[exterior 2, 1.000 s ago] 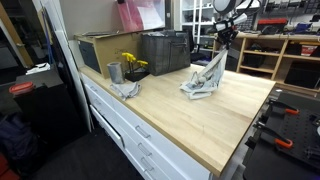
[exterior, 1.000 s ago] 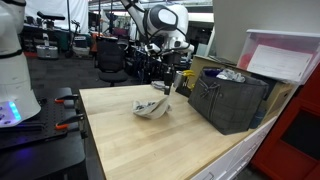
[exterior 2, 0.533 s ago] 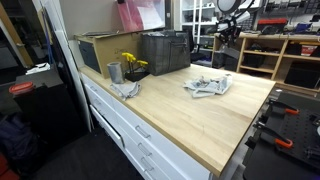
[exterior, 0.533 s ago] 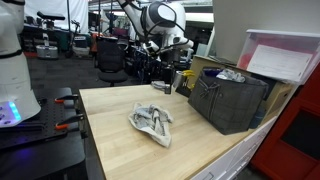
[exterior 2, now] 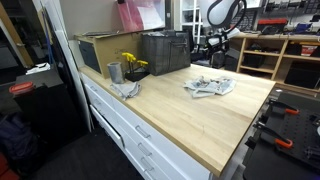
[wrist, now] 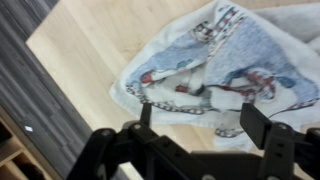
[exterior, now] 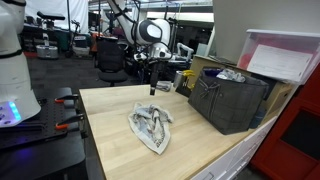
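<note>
A crumpled white cloth with blue and red print [exterior: 150, 127] [exterior 2: 210, 86] lies spread on the wooden table [exterior: 105, 140] [exterior 2: 180, 125]. In both exterior views my gripper [exterior: 153, 86] [exterior 2: 211, 52] hangs above and behind the cloth, apart from it. In the wrist view the cloth [wrist: 205, 60] fills the upper right, and my gripper [wrist: 200, 118] stands open over its edge. Nothing is between its black fingers [wrist: 257, 122].
A dark grey crate [exterior: 230, 100] [exterior 2: 165, 52] stands on the table beside the cloth, with a clear bin with pink-red contents [exterior: 285, 55] behind it. Yellow flowers [exterior 2: 132, 65], a metal cup [exterior 2: 114, 72] and a grey rag [exterior 2: 126, 89] sit at one end.
The gripper held the cloth up a second ago. It has opened, the cloth has dropped flat on the table, and the arm has moved sideways and down.
</note>
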`<state>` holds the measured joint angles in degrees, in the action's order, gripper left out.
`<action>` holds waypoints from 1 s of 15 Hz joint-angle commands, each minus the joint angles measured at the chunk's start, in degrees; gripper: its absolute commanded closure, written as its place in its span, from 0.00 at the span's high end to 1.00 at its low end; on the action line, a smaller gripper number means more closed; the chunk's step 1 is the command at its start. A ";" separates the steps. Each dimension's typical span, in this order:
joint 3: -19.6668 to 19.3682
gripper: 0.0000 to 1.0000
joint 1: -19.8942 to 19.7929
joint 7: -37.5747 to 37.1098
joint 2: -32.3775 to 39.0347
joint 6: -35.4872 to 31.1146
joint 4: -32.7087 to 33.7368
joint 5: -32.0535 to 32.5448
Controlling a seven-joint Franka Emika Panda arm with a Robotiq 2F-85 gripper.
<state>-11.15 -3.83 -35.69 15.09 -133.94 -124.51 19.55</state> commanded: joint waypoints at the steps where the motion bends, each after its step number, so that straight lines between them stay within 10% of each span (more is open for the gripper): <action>1: 3.88 1.00 0.67 9.33 4.34 -4.97 1.70 -5.63; 15: 8.79 1.00 0.38 46.37 22.60 -1.55 18.58 -8.83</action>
<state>-3.22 -2.77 5.98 34.82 -138.48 -110.59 9.98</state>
